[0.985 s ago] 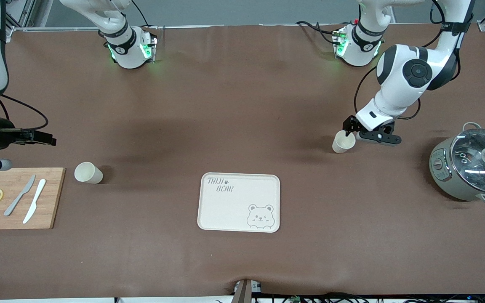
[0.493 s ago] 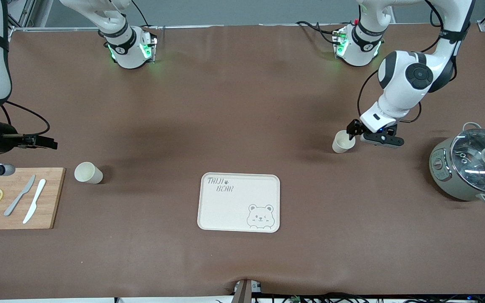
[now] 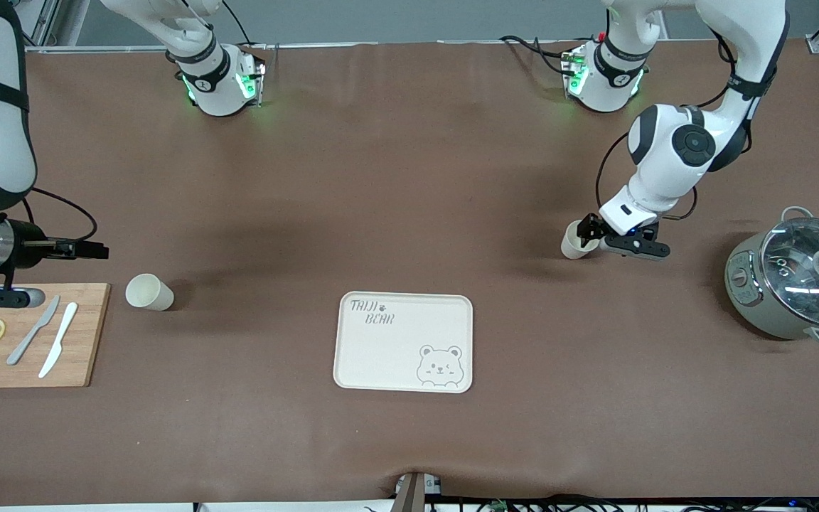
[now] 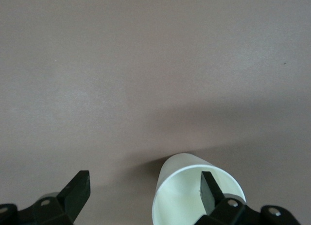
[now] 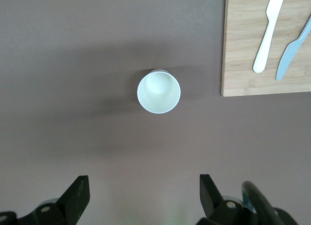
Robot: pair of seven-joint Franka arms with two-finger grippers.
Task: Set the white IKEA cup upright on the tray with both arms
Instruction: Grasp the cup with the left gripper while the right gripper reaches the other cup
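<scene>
Left gripper (image 3: 589, 238) stands low at the rim of one white cup (image 3: 574, 242). Its jaws are spread wide; in the left wrist view one finger (image 4: 210, 188) sits inside the cup's mouth and the other finger (image 4: 77, 192) is well clear, so nothing is clamped. That cup stands upright on the brown table (image 3: 409, 178), mouth up and long axis vertical, farther from the front camera than the tray (image 3: 381, 355) and toward the left arm's end.

Right gripper (image 3: 82, 249), also spread wide and empty, hangs over the table beside the cutting board (image 3: 89, 334). A second cup (image 3: 148, 292) stands upright just beside that board, mouth up in the right wrist view.

Judgement: the step in hand is the grasp; neither cup is on the tray. Next, the left jaws must close on the cup wall, then lift without tipping.
</scene>
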